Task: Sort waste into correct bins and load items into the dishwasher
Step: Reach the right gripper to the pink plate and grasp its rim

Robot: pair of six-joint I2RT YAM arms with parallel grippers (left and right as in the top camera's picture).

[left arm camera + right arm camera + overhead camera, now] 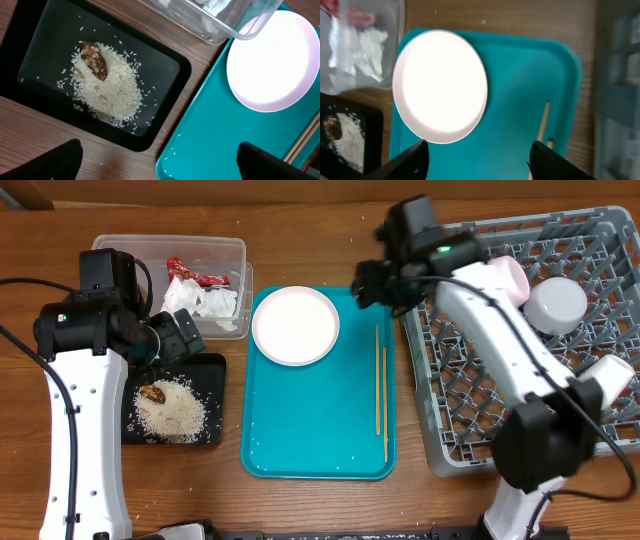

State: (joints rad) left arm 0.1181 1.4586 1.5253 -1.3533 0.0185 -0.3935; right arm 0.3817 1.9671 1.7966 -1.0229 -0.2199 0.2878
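The white-pink plate (295, 325) lies at the back of a teal tray (310, 420), and two chopsticks (381, 390) lie along the tray's right side. My right gripper (375, 280) hovers open above the tray's back right corner with nothing between its fingers. In the right wrist view the plate (440, 85) and chopsticks (542, 122) sit below the open right gripper (480, 161). My left gripper (180, 335) stands wide open and empty over the black tray (210, 375), which holds rice (107, 87) and a brown scrap (94, 60). The clear tub (230, 255) holds the red wrapper (190, 273) and napkins (205, 302).
The grey dish rack (470, 380) fills the right side and holds two pale bowls (505, 275) (557, 305) and a white cup (610, 380). A few rice grains lie on the wood and on the teal tray's near corner (172, 150).
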